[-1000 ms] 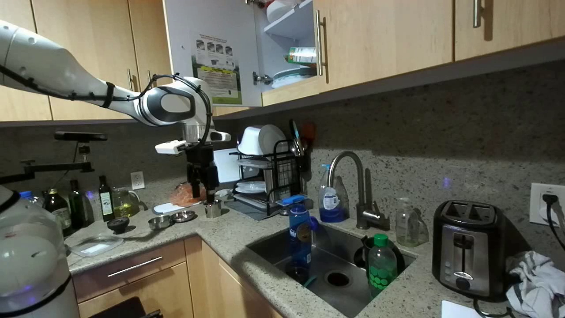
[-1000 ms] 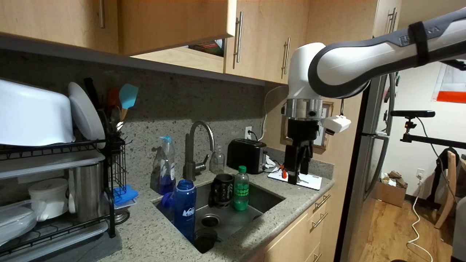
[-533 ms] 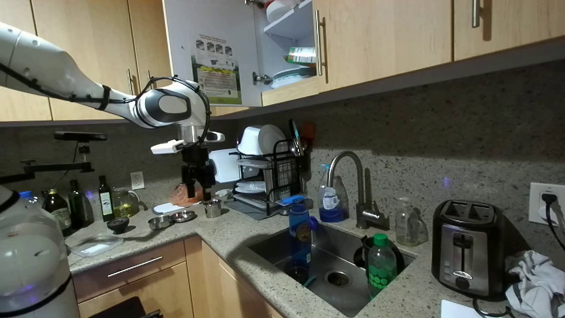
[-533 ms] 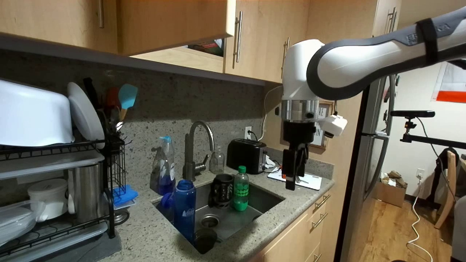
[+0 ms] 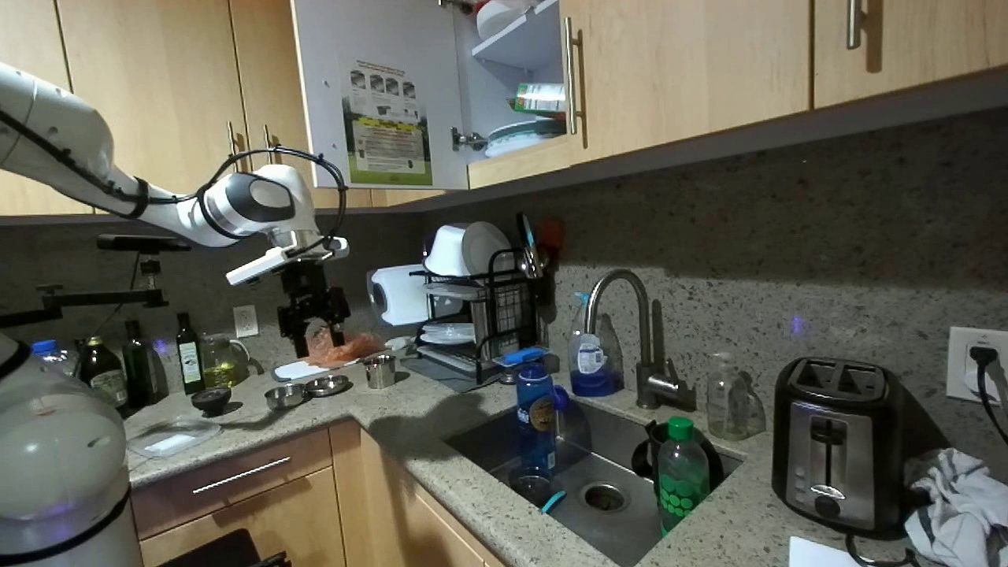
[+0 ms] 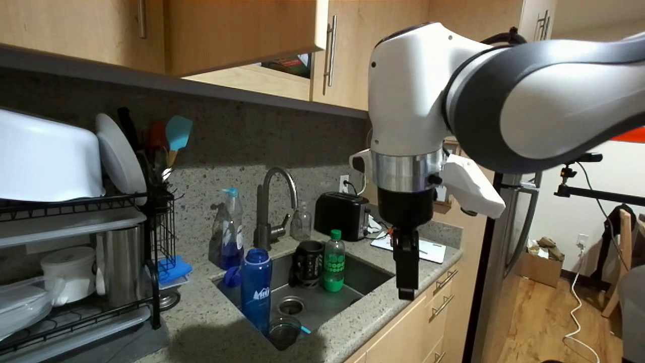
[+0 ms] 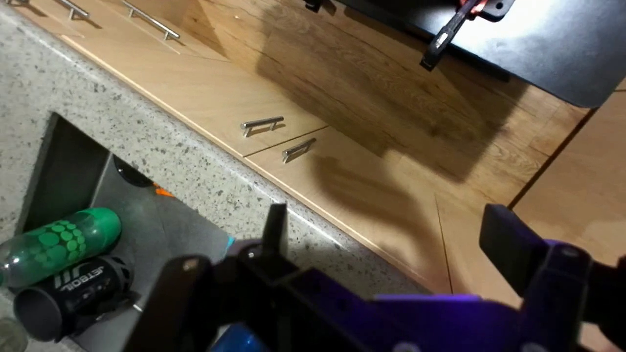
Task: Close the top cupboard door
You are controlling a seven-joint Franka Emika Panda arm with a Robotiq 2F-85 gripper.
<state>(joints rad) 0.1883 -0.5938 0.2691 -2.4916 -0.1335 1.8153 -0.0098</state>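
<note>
Closing not yet done: the top cupboard door (image 5: 374, 46) stands wide open above the tabletop (image 5: 465, 480) near its inner corner, your pincer (image 7: 385, 217) spread, empty, lower down; the whole swing seems left to you.

You have one open cupboard door (image 5: 394, 47), one toaster (image 5: 836, 442), one faucet (image 5: 643, 339), one dish rack (image 6: 154, 307), and two metal bowls (image 5: 285, 396) near the table's (image 5: 425, 441) inner corner.

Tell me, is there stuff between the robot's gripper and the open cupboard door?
No object visible stands between the gripper and the door. The gripper hangs lower, with the robot's own arm above it.
</note>
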